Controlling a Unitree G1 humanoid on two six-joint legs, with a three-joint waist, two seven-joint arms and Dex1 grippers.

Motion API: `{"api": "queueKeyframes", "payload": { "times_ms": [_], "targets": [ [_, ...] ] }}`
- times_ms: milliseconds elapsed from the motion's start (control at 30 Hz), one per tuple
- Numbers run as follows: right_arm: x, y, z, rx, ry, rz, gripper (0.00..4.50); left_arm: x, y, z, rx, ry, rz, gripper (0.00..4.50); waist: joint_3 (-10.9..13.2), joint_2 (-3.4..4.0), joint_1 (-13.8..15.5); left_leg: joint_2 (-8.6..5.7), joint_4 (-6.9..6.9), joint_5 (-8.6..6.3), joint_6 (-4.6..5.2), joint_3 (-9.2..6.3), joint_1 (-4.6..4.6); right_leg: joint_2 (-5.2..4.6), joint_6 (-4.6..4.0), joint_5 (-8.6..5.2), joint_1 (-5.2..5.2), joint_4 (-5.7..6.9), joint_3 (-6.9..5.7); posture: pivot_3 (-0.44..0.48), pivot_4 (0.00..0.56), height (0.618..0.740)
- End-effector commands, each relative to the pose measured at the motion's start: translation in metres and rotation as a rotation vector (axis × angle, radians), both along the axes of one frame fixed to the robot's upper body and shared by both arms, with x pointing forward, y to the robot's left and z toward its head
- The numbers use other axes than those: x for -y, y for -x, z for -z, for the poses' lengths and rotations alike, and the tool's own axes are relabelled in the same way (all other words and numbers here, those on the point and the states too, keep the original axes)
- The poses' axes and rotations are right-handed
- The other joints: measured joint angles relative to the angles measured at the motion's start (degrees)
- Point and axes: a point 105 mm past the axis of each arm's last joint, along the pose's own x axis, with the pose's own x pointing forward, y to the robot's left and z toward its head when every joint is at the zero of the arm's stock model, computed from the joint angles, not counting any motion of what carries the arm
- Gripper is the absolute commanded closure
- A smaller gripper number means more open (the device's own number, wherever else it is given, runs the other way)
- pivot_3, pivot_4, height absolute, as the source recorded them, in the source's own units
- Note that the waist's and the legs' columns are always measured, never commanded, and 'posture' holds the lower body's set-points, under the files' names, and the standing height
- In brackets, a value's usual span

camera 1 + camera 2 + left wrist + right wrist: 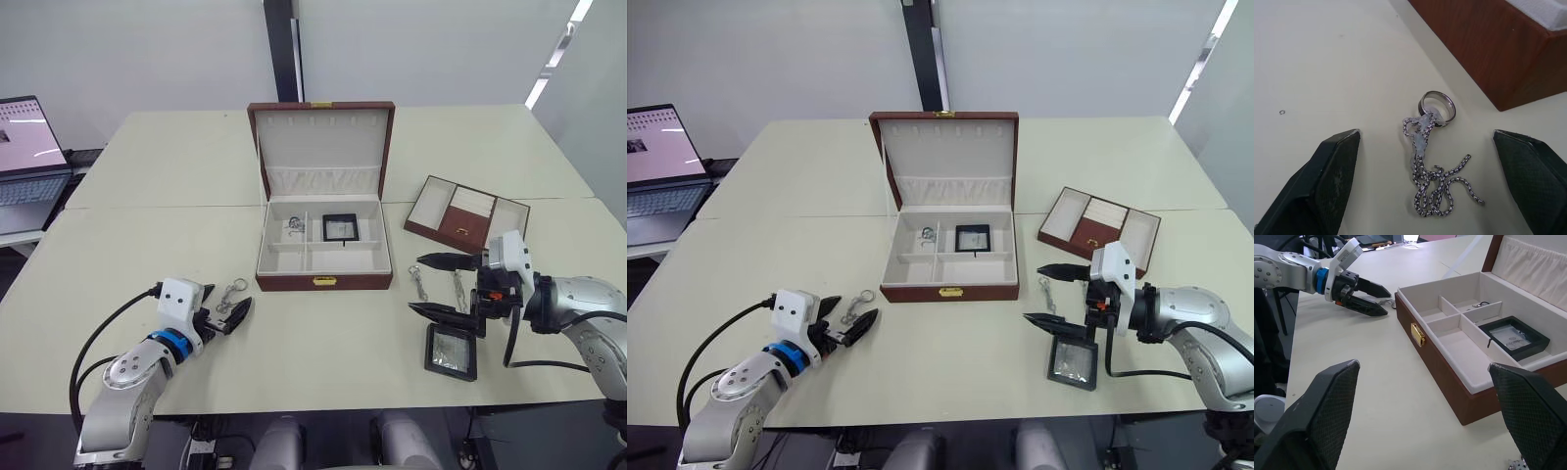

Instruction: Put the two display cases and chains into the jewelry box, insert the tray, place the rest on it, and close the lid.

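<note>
Two grippers work the table (118, 250), both with fingers spread and holding nothing. Jewelry box (323, 282) stands open at centre, lid (321, 137) upright, one display case (340, 227) and a small silver piece already in its rear compartments. Tray (466, 213) waits to its right. Second display case (451, 351), black-framed with a silvery window, lies just under the right gripper (431, 286); two chains (438, 284) lie between box and gripper. Left gripper (1425, 161) straddles a ringed chain (1432, 169) heaped left of the box; closing low over the heap, not the ring, should secure it.
</note>
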Motion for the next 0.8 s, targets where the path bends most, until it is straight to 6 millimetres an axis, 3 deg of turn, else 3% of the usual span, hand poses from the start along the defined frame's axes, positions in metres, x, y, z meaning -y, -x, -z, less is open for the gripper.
{"api": "queueKeyframes", "payload": {
  "times_ms": [33, 133, 567, 600, 800],
  "targets": [
    [0.002, 0.0, -0.01, 0.049, 0.005, 0.001, 0.0, 0.0, 0.012, 0.03, -0.124, 0.014, -0.001, 0.02, -0.1, 0.13, -0.02, 0.0, 0.0, 0.0, 0.0, 0.0, 0.01, 0.0, 0.0, 0.0, 0.01, 0.0, 0.0, 0.0, 0.15, 0.74],
    [0.002, 0.0, -0.011, 0.05, 0.006, 0.001, 0.0, 0.001, 0.011, 0.031, -0.122, 0.017, 0.001, 0.55, -0.14, 0.2, -0.07, 0.0, -0.01, 0.0, 0.0, 0.0, 0.03, 0.0, 0.0, 0.0, 0.02, 0.0, 0.0, 0.0, 0.15, 0.74],
    [0.002, -0.001, -0.011, 0.048, 0.005, 0.006, 0.0, 0.003, 0.008, 0.031, -0.1, 0.025, 0.003, 4.32, -0.27, 0.32, 0.05, -0.05, -0.02, -0.01, 0.01, -0.02, 0.02, -0.1, 0.01, -0.01, 0.09, -0.1, -0.03, 0.0, 0.15, 0.74],
    [0.002, -0.001, -0.011, 0.048, 0.005, 0.007, 0.0, 0.003, 0.008, 0.03, -0.096, 0.026, 0.001, 4.48, -0.27, 0.31, 0.05, -0.05, -0.02, -0.01, 0.01, -0.03, 0.02, -0.1, 0.01, -0.01, 0.09, -0.1, -0.03, 0.0, 0.15, 0.74],
    [0.002, -0.001, -0.011, 0.047, 0.002, 0.008, 0.0, -0.004, 0.001, 0.013, 0.002, 0.066, -0.043, 4.48, -0.27, 0.31, 0.06, -0.05, -0.02, -0.01, 0.01, -0.04, 0.02, -0.11, 0.02, -0.01, 0.1, -0.11, -0.05, 0.0, 0.15, 0.74]
  ]
}}
